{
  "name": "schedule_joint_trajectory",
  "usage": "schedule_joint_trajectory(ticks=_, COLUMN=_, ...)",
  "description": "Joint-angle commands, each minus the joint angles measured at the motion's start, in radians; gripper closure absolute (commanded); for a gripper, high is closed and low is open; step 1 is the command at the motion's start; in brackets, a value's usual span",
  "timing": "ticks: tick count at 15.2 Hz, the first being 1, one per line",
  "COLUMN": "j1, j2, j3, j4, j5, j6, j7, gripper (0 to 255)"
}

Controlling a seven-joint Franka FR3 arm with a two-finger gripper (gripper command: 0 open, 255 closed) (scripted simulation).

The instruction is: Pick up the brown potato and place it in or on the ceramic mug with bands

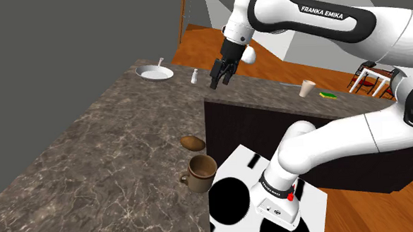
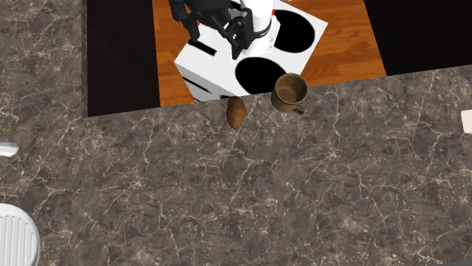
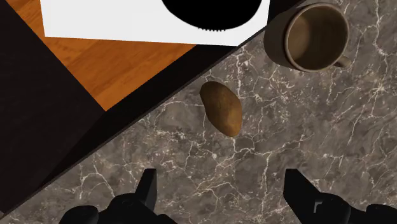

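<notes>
Tool (image 3: 221,178) is hanging wide open above the brown potato (image 3: 221,107), which is lying by the desk (image 3: 305,146) edge. The mug (image 2: 290,92) is at the potato's two o'clock in the second exterior view. An off-centre pinch risks rolling the potato off.

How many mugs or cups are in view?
2. A brown mug stands beside the potato; a pale cup stands farther off on the counter, by a green sponge. Others may be hidden.

- Arm (image 1: 379,42): rounded white links, joined by dark joints.
- White lettering (image 1: 321,14) "FRANKA EMIKA" is printed on a black band on the upper link.
- Small red mark (image 1: 291,197) is noted at the base.
- Tool (image 1: 221,81): all black, two fingers.
- Stand (image 1: 236,166): white box, marked with black round patches.
</notes>
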Motion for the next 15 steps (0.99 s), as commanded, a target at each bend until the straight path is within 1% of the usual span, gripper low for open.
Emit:
schedule_joint_trajectory(ticks=1, j1=0.000, j2=0.000, j3=0.000, j4=0.000, j5=0.000, j6=0.000, j7=0.000, gripper=0)
schedule_joint_trajectory(ticks=8, j1=0.018, j2=0.097, j3=0.091, j4=-0.139, j5=0.002, j6=0.200, j7=0.046, gripper=0)
schedule_joint_trajectory(ticks=15, j1=0.025, j2=0.267, j3=0.184, j4=-0.225, j5=-0.014, j6=0.415, j7=0.108, gripper=0)
